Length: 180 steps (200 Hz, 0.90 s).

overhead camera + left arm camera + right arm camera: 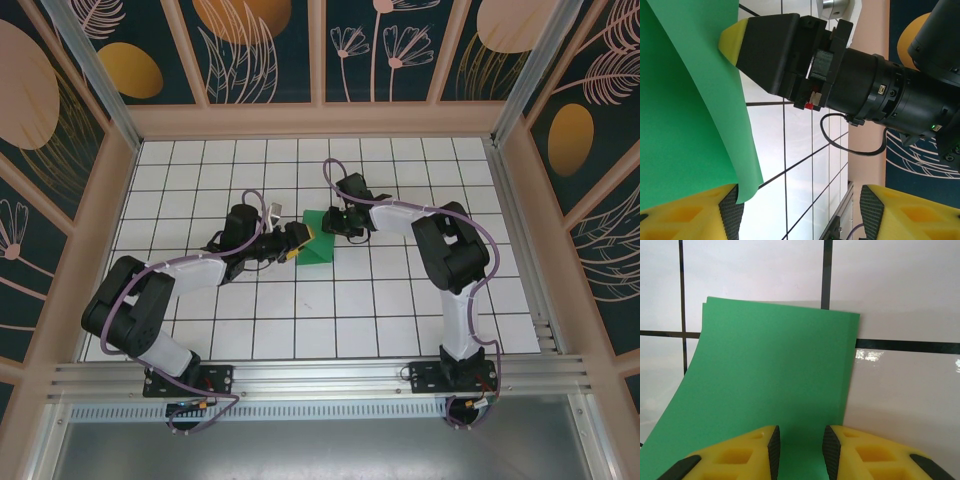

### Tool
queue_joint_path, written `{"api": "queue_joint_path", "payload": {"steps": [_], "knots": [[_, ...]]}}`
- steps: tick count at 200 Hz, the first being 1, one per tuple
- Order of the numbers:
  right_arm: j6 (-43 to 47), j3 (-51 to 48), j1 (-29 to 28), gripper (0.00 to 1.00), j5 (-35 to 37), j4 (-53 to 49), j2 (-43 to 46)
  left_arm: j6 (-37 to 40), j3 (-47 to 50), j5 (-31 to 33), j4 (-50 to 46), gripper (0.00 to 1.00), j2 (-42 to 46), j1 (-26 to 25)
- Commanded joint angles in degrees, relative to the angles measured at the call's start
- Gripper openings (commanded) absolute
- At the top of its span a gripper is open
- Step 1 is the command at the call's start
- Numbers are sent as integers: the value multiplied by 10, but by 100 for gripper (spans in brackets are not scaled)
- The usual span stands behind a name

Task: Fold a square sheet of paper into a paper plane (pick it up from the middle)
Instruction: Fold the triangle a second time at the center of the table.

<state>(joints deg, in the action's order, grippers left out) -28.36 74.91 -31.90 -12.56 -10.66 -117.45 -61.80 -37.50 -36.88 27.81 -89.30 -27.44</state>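
A robotics lab test cell: a white gridded desk (400,320) boxed in by floral-printed panels (260,40), with the left arm (150,300) and right arm (455,260) bolted to an aluminium rail (320,378).

Table (400,300): flat white top ruled in a black square grid. Near centre, one folded sheet of bright green paper (322,246), partly raised.

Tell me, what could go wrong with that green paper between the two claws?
The green paper is bowed up off the tiled table; the left gripper, jaws wide, has only the sheet's corner beside it and might miss or crumple it. The right gripper sits close to one edge, so the sheet could slip and any crease land crooked.
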Motion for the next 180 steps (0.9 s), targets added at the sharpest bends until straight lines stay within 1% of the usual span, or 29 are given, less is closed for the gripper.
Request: {"api": "queue_joint_path", "payload": {"steps": [1, 29, 66, 104, 138, 155, 180], "knots": [[7, -19, 3, 33, 9, -24, -29, 0, 7, -3, 33, 66, 13, -3], [7, -17, 3, 33, 10, -24, -29, 6, 12, -2, 35, 67, 11, -3], [6, -16, 2, 33, 8, -24, -32, 14, 7, -13, 44, 69, -26, -5], [5, -16, 2, 33, 8, -25, -32, 11, -11, -27, 50, 69, -70, -18], [5, -13, 2, 33, 6, -26, -35, 10, -14, -25, 56, 68, -81, -20], [5, -13, 3, 33, 7, -26, -36, 18, -13, -17, 46, 66, -76, -20], [4, -13, 3, 33, 6, -25, -37, 39, -12, 5, 2, 64, -62, -19]]}}
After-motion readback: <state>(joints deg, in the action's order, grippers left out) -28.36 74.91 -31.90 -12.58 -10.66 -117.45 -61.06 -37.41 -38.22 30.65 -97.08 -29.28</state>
